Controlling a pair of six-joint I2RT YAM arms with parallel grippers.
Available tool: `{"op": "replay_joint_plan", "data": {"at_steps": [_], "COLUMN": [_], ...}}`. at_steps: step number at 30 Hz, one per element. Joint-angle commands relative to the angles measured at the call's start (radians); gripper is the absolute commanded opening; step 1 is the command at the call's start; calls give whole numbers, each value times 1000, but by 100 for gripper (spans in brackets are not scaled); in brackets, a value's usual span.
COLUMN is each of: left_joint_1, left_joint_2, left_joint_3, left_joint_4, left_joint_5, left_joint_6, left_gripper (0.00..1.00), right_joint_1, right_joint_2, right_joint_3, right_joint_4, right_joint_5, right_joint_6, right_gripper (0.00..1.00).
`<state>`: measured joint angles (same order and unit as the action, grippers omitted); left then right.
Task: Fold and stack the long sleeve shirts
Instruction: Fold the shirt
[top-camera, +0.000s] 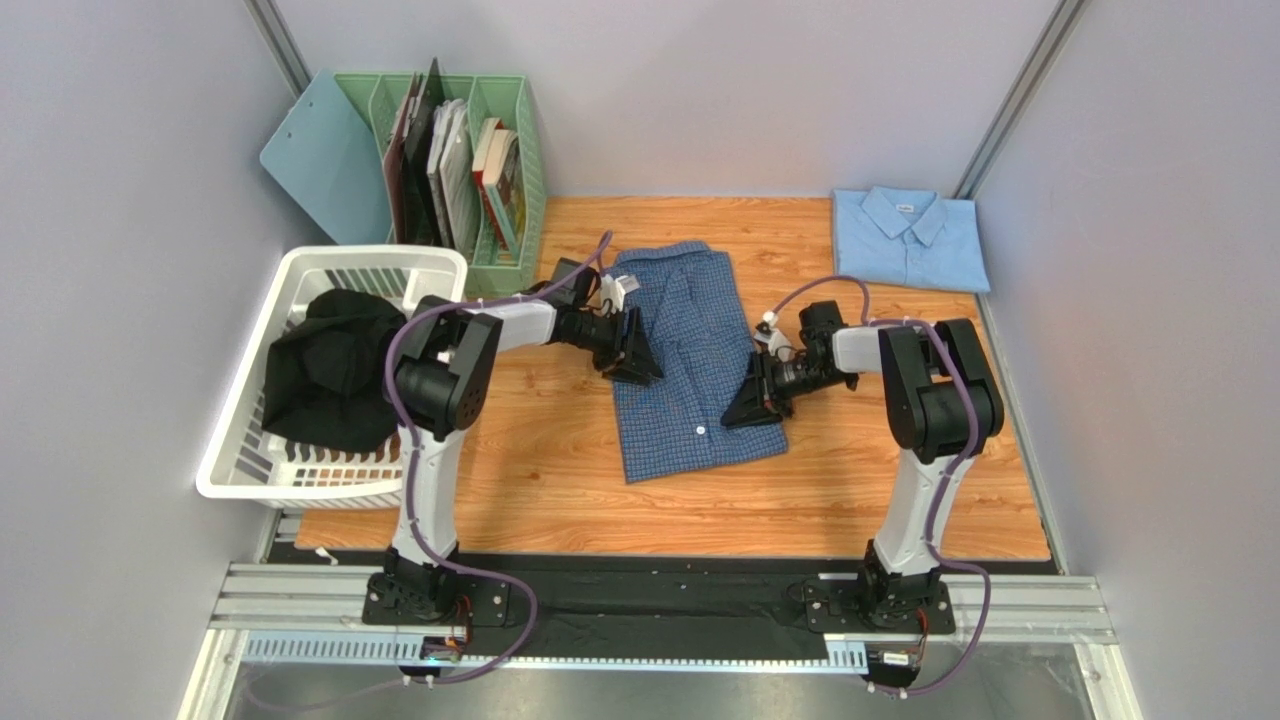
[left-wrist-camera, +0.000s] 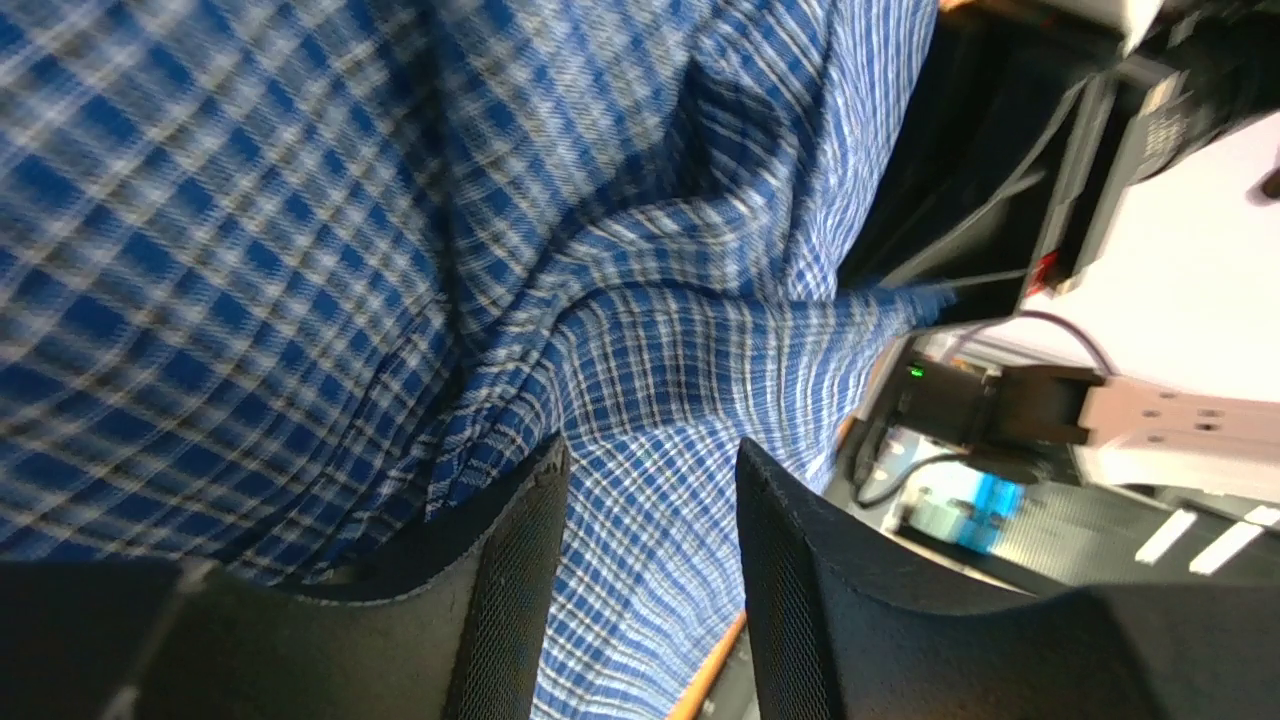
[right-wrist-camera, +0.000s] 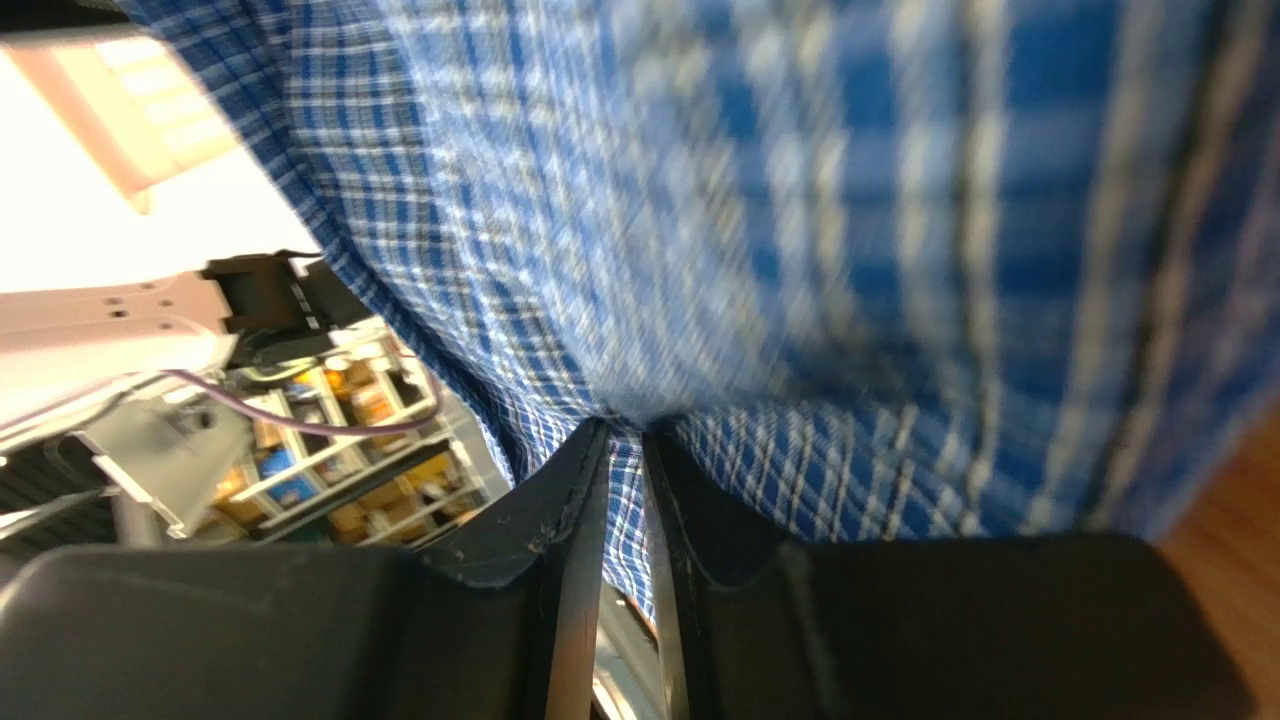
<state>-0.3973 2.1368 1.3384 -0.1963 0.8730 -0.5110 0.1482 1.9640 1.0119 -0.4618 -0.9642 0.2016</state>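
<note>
The wooden table (top-camera: 526, 480) fills the middle of the cell. On its left side stands a white laundry basket (top-camera: 376, 258), and inside it lies a dark garment (top-camera: 334, 368) in a heap. Behind the basket, at the far left corner, is a green file rack (top-camera: 511, 105) with books and folders standing upright in it.

In the middle of the table lies the checked shirt (top-camera: 691, 375), mid-blue and folded to a long narrow shape, with the collar at the far end. The pale blue shirt (top-camera: 909, 237) is well apart from it, folded flat in the far right corner with the collar facing the back wall.

Both arms reach inward to the checked shirt. The left gripper (top-camera: 631, 348) is at the shirt's left edge. In the left wrist view the gripper (left-wrist-camera: 649, 465) has its fingers spread, and the checked shirt (left-wrist-camera: 301, 225) shows in the gap between them, wrinkled into a ridge. The right gripper (top-camera: 751, 402) is at the right edge, nearer to the bottom hem. In its own view the gripper (right-wrist-camera: 627, 435) is almost pressed together and the checked shirt (right-wrist-camera: 751, 195) lies right at the tips, not pinched
</note>
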Motion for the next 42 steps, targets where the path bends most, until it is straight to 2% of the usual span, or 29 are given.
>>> {"op": "replay_joint_plan", "data": {"at_steps": [1,4,6,10,11,12,15,19,22,23,26,28,29,31,34,37,39,42], "left_joint_1": [37,51,54,19,5,-27,-93,-127,-111,-104,-57,-20,-17,-18,-21,-18,-20,-17], "left_joint_2": [23,-38,-102,-303,-337,-392,-423,-324,-229,-210,-175,-184,-211,-257,-365,-400,-382,-374], "left_joint_3": [94,62,7,-207,-255,-348,-471,-518,-521,-519,-533,-545,-520,-513,-507,-502,-490,-443], "left_joint_4": [-170,-137,-62,12,81,140,352,472,408,331,247,242,157,92,10,0,3,31], "left_joint_5": [-43,46,154,302,311,320,328,282,221,198,135,162,172,208,216,208,218,250], "left_joint_6": [90,155,164,115,94,18,-110,-211,-161,-131,-57,-12,30,115,186,184,175,164], "left_gripper": [53,55,58,64,66,67,71,71,70,70,68,67,67,66,66,67,67,69], "right_joint_1": [69,94,90,97,106,134,207,223,189,179,168,172,172,169,146,88,67,64], "right_joint_2": [-19,-82,-125,-342,-367,-387,-373,-245,-124,-100,-47,-91,-117,-219,-286,-237,-163,-88], "right_joint_3": [-64,-76,-47,-139,-159,-186,-196,-220,-233,-239,-254,-243,-222,-211,-237,-279,-245,-185], "right_joint_4": [132,137,92,145,173,193,232,305,305,305,319,310,292,204,74,67,68,-45], "right_joint_5": [32,16,-10,-92,-105,-111,-126,-130,-126,-128,-128,-136,-145,-165,-169,-153,-116,-116], "right_joint_6": [85,90,55,93,108,113,113,142,110,105,107,127,134,115,58,49,38,-36], "right_gripper": [24,29,35,52,57,58,59,50,43,42,39,39,39,39,39,38,37,36]}}
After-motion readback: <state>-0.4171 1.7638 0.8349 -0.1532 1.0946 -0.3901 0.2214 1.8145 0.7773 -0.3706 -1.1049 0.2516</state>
